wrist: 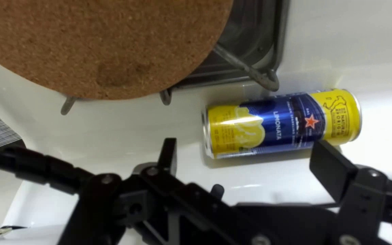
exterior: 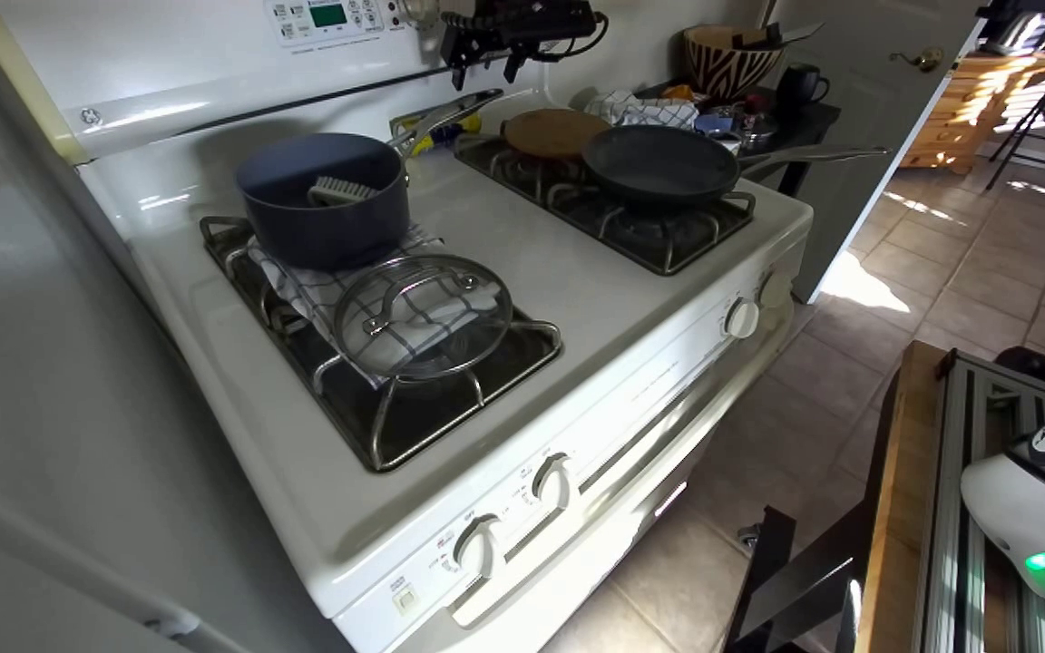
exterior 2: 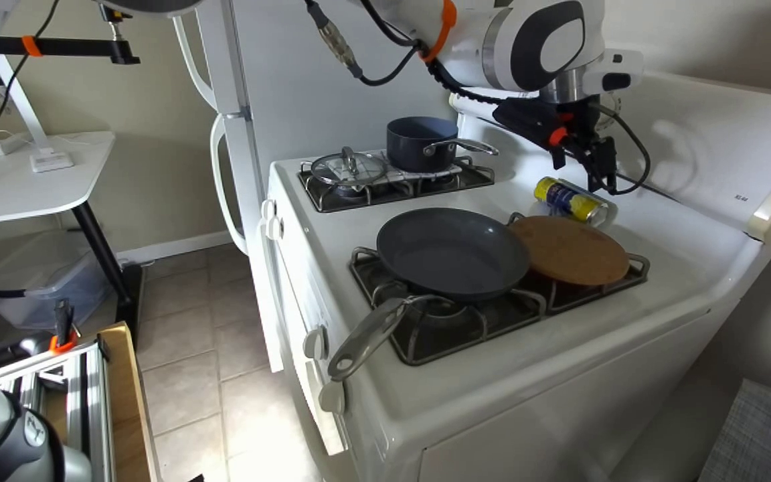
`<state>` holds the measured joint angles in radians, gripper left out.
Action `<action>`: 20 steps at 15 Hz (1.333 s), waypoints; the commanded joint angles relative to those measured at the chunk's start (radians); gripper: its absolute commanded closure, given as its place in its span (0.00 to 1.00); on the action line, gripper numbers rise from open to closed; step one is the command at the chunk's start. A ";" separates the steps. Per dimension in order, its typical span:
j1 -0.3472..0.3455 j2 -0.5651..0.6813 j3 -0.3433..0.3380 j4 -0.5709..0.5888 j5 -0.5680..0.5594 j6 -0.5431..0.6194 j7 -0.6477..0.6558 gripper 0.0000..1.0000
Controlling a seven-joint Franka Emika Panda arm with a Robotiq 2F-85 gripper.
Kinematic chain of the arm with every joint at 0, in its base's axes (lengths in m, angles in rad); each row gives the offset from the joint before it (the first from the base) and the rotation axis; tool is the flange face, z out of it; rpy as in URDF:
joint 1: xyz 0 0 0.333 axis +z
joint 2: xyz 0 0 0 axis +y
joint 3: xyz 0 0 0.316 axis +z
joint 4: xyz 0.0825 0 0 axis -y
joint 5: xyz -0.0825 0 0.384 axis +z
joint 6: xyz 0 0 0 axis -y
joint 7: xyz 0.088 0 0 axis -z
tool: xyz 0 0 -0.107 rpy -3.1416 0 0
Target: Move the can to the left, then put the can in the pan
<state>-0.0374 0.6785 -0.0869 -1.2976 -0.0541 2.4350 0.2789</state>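
The black pan (exterior 2: 452, 251) is sitting over the burners (exterior 2: 456, 335) of a white stove (exterior 2: 559, 348), its silver handle (exterior 2: 372, 338) reaching out over the front edge. Right beside the pan, toward the back of the stove, a round brown cork disc (exterior 2: 569, 249) is resting; whether it is touching the pan, I cannot tell. A little farther from the pan, past that disc, the yellow-and-blue can (wrist: 281, 124) is lying on its side on the stove's white surface, showing the word LIMONATA. At about the same spot beyond the pan, but higher up, the gripper (wrist: 247, 154) is hovering near the can, its jaws standing wide apart. Straight across the stove from the pan, a glass lid (exterior: 423, 322) is lying handle-up on a checked cloth (exterior: 300, 286). Diagonally across from the pan, toward the back, a dark-blue pot (exterior: 327, 238) is standing on the same cloth, and a pale bristled brush (exterior: 339, 191) is lying inside the pot. On the side farthest from the pan, past both lid and pot, a pale refrigerator (exterior 2: 332, 73) is standing alongside the stove.
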 commanded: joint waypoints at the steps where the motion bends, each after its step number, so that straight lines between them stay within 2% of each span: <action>1: -0.010 0.024 -0.014 -0.019 0.007 0.023 -0.040 0.00; 4: -0.035 0.045 -0.032 -0.008 0.002 0.030 -0.077 0.00; 7: -0.050 0.053 -0.064 0.010 0.002 0.004 -0.056 0.00; 10: -0.054 0.043 -0.065 -0.004 0.002 0.006 -0.065 0.00; 12: -0.047 0.068 -0.071 0.017 -0.017 0.057 -0.076 0.00; 15: -0.073 0.114 -0.042 0.061 -0.014 0.135 -0.176 0.00; 20: -0.074 0.205 -0.042 0.133 -0.011 0.156 -0.216 0.00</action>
<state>-0.0994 0.8035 -0.1386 -1.2443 -0.0643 2.5660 0.0823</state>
